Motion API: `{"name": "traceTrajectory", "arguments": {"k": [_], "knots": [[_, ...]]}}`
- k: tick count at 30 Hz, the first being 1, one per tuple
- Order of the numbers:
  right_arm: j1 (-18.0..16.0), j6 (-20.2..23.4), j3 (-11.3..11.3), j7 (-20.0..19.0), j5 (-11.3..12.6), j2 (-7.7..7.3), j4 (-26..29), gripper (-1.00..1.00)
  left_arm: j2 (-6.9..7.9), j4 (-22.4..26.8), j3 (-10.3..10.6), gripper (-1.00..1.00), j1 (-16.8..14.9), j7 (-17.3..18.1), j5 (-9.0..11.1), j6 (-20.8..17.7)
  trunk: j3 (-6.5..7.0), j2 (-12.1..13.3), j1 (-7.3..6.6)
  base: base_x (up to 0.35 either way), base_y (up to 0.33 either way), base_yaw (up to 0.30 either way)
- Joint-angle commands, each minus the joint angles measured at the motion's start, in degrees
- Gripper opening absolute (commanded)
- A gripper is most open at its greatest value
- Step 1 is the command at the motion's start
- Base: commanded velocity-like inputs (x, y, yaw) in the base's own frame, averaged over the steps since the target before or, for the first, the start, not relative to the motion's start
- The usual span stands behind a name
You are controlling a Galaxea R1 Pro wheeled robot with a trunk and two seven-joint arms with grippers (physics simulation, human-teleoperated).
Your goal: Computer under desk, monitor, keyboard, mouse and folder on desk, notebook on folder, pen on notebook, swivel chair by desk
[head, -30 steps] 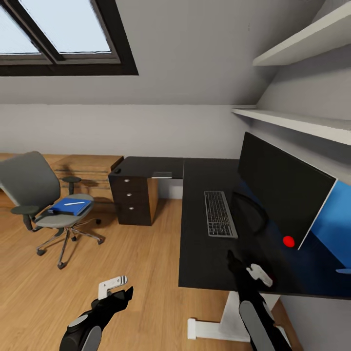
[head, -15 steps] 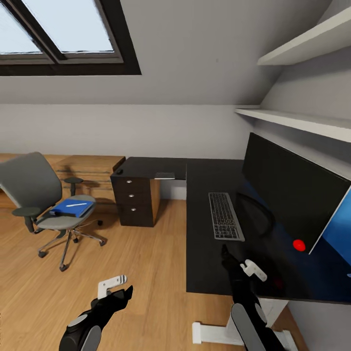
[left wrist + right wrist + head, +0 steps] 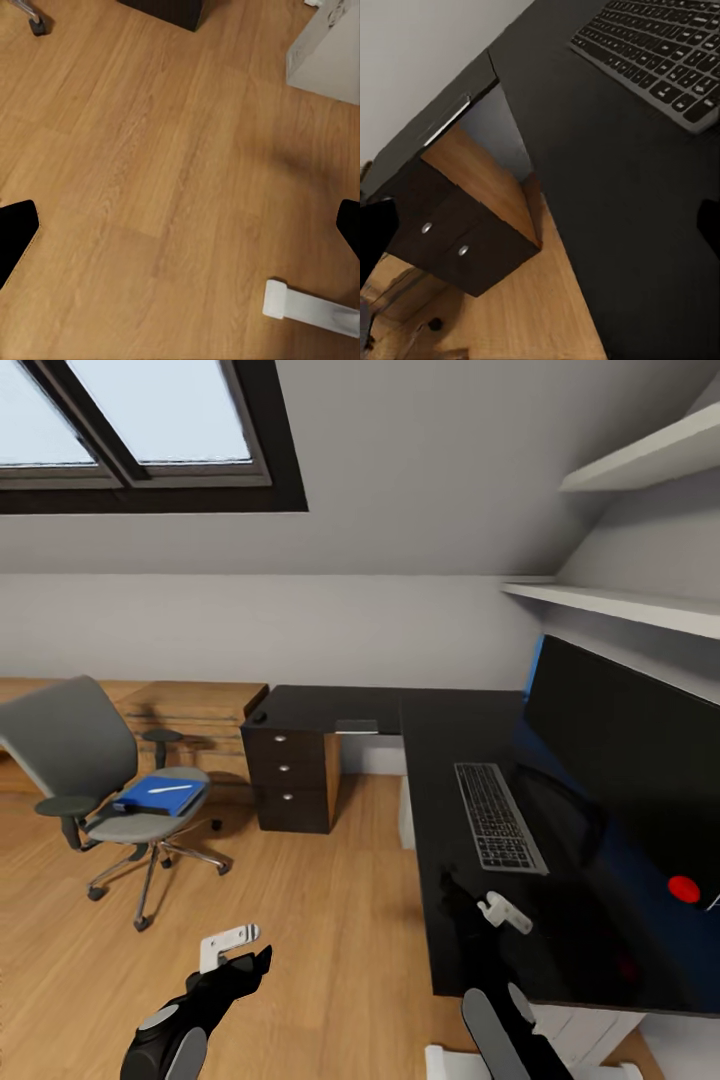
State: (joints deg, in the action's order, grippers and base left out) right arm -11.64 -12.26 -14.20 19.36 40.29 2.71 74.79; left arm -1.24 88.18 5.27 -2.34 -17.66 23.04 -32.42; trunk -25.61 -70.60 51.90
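Head view, table: my black table (image 3: 470, 800) fills the right; keyboard (image 3: 498, 817) lies beside the monitor (image 3: 640, 750).
Head view, chair: swivel chair (image 3: 90, 780) at left carries the blue folder (image 3: 160, 797).
Left wrist: my left fingers (image 3: 15, 236) spread, released, above the floor (image 3: 150, 187).
Right wrist: my right fingers (image 3: 376, 236) released over the table edge.

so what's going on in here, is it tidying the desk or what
The robot stands beside the black desk with nothing in either gripper. The keyboard already lies in front of the monitor. The right gripper hovers over the desk's front edge, jaws open. The left gripper hangs over the wood floor, also open. The blue folder, with something white lying on it, sits on the swivel chair across the room, untouched.
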Motion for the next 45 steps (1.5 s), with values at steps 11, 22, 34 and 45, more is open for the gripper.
{"name": "traceTrajectory", "arguments": {"k": [11,22,34,45], "knots": [[-0.11,23.24,-2.13,12.17,-17.43,0.4,5.99,1.0,0.01,0.06,0.09,1.0,-0.04,-0.53,0.6,-0.1,-0.06,-0.04,0.02,0.165,0.295,0.0],[-0.1,24.64,-4.75,14.12,-20.33,1.79,7.76,1.0,0.01,0.06,0.09,1.0,-0.04,-0.53,0.6,-0.1,-0.06,-0.04,0.02,0.165,0.305,0.0],[-0.08,23.13,-5.42,14.3,-20.29,2.12,7.36,1.0,0.01,0.06,0.09,1.0,-0.04,-0.53,0.6,-0.16,-0.06,-0.04,0.02,0.15,0.211,0.042],[-0.07,22.11,-5.4,14.19,-20.28,1.97,7.34,1.0,0.01,-0.01,0.09,1.0,-0.04,-0.53,0.52,-0.15,-0.09,-0.04,0.02,0.187,0.01,0.215]]}}
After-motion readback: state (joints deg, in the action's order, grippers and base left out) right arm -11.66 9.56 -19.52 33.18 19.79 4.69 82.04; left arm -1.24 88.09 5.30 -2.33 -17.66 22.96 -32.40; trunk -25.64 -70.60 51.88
